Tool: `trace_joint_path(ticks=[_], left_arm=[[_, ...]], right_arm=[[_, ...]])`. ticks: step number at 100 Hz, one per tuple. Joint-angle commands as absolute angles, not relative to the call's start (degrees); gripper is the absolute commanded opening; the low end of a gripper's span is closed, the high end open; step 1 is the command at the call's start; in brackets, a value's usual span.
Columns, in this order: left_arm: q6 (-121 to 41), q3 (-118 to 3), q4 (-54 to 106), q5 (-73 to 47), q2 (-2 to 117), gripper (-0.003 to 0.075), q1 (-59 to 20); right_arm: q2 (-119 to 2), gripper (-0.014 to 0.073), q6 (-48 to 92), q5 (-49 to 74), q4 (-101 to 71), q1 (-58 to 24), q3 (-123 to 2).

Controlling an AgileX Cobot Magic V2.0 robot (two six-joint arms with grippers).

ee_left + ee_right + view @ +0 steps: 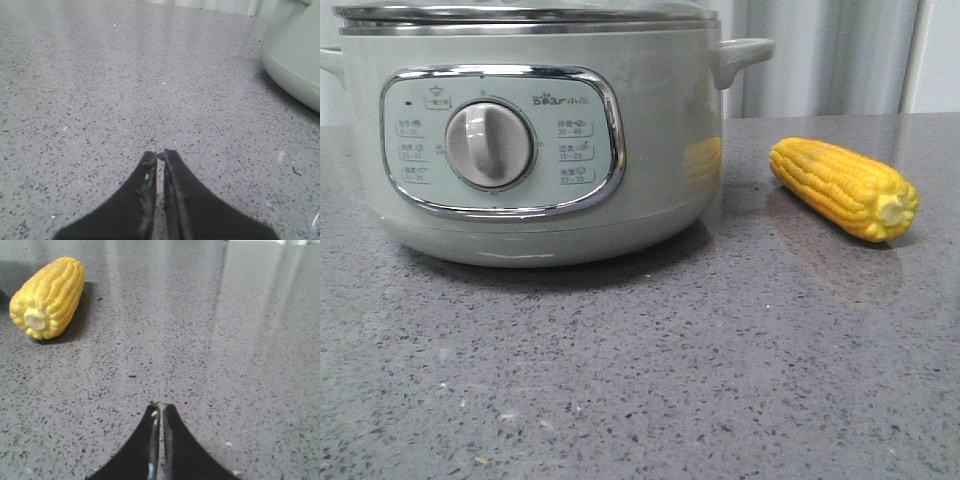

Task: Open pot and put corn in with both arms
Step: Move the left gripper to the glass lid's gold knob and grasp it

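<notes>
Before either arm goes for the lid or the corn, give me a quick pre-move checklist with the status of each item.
1. Lid on the pot: a steel rim and the glass lid sit on top, so not opened yet. Not ok.
2. Lid knob in view: cropped out of the front view. Cannot tell.
3. Corn free to grasp: lying alone on the countertop, right of the pot, not touching it. Ok.
4. Left gripper empty: jaws shut on nothing, beside the pot. Ok.
5. Right gripper ready for the corn: jaws shut, must open first. Not ok.
</notes>
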State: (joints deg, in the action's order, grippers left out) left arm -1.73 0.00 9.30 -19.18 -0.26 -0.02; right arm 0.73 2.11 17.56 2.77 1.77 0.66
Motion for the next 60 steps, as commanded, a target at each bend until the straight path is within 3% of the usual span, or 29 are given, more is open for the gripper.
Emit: trace_joint_path(ticks=[1,60], left_arm=[[-1.62,0.47,10.0,-16.32,-2.27,-0.002,-0.41],[-1.62,0.47,9.54,-15.9,-2.27,-0.002,-0.41]], right_arm=[[1.8,-0.0067,2.59,15.35,2.85,1.75,1.83],[1.8,-0.0067,2.59,15.35,2.85,1.75,1.83]])
